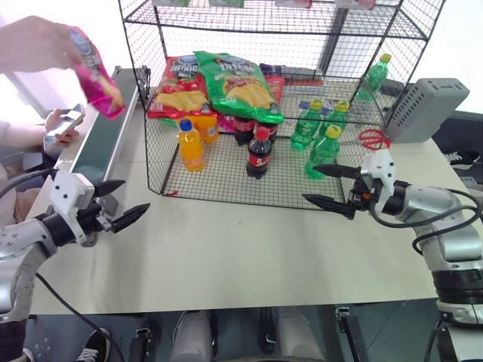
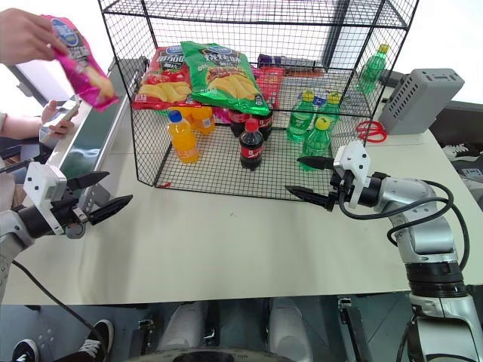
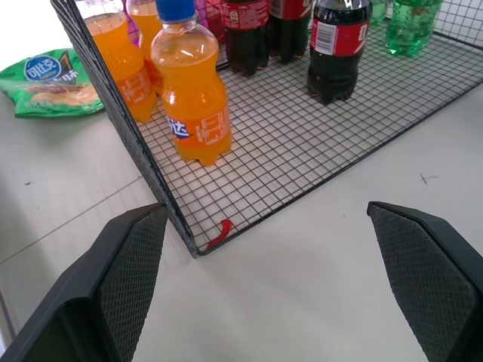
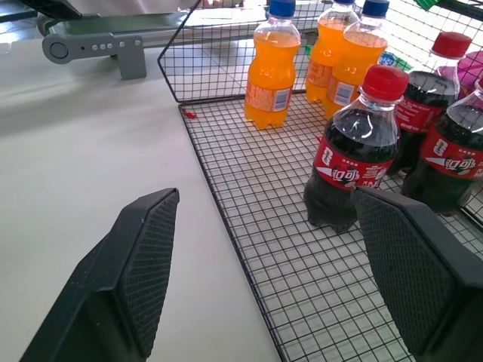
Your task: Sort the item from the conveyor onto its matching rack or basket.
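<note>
We hold our left gripper and right gripper level, fingers spread and empty, the wire rack between their tips.

The glossy magenta-pink chip bag, with a blue oval logo near its top and yellow chips pictured lower down, hangs tilted in a person's hand above the far end of the conveyor, clear of its dark-green belt. The conveyor runs along the left side of the worktop, grey rails on each side. Beside it stands the black wire-grid rack, its front open
</note>
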